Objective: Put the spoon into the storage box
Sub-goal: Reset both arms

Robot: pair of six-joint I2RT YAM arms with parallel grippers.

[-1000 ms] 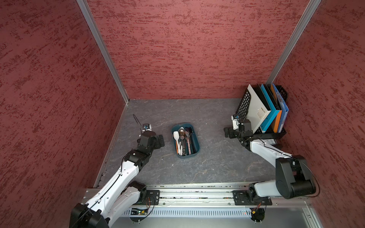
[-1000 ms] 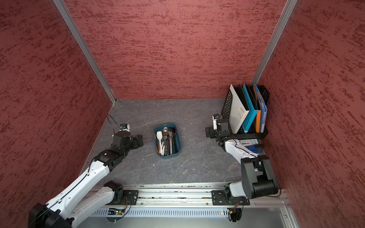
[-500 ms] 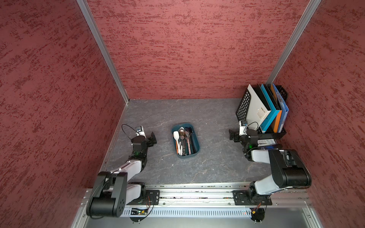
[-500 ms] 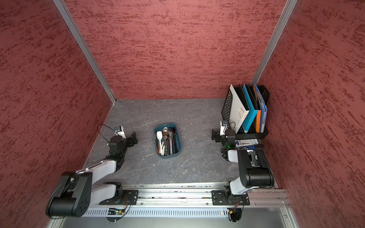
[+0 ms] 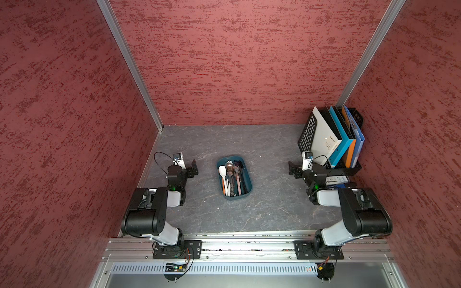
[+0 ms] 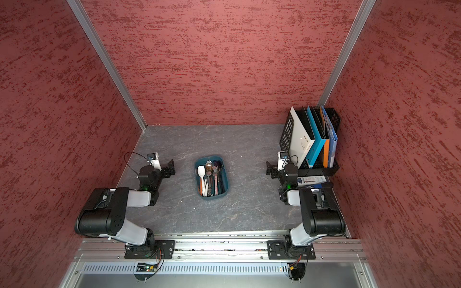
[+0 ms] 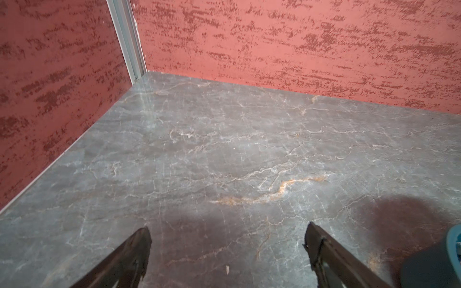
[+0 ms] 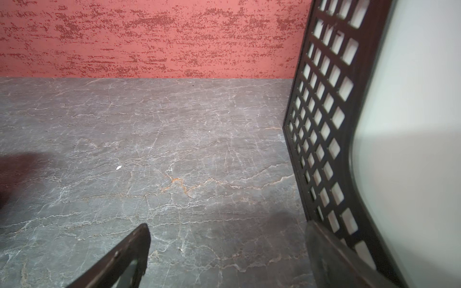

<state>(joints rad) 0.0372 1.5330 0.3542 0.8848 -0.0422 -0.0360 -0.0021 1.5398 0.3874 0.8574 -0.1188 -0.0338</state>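
The dark teal storage box (image 5: 250,180) (image 6: 226,180) sits mid-table in both top views. Several utensils lie lengthwise inside it, among them a white spoon (image 5: 222,172) (image 6: 201,171) and a brownish metal spoon (image 5: 229,165) (image 6: 208,165). My left gripper (image 5: 190,169) (image 6: 168,169) rests low, left of the box and apart from it. It is open, with bare table between its fingers (image 7: 228,232). One corner of the box (image 7: 452,239) shows at the edge of the left wrist view. My right gripper (image 5: 294,171) (image 6: 272,171) is open and empty (image 8: 228,228), right of the box.
A black mesh file rack (image 5: 307,132) (image 8: 321,124) with white, blue and orange folders stands in the back right corner, close beside my right gripper's outer finger. A flat printed packet (image 5: 336,179) lies under the rack's front. Red walls enclose three sides; the arms' rail (image 5: 249,245) runs along the front.
Both arms have folded back toward the front rail. The left gripper moved mainly toward the back wall. The right stayed by the rack. Both stayed open.
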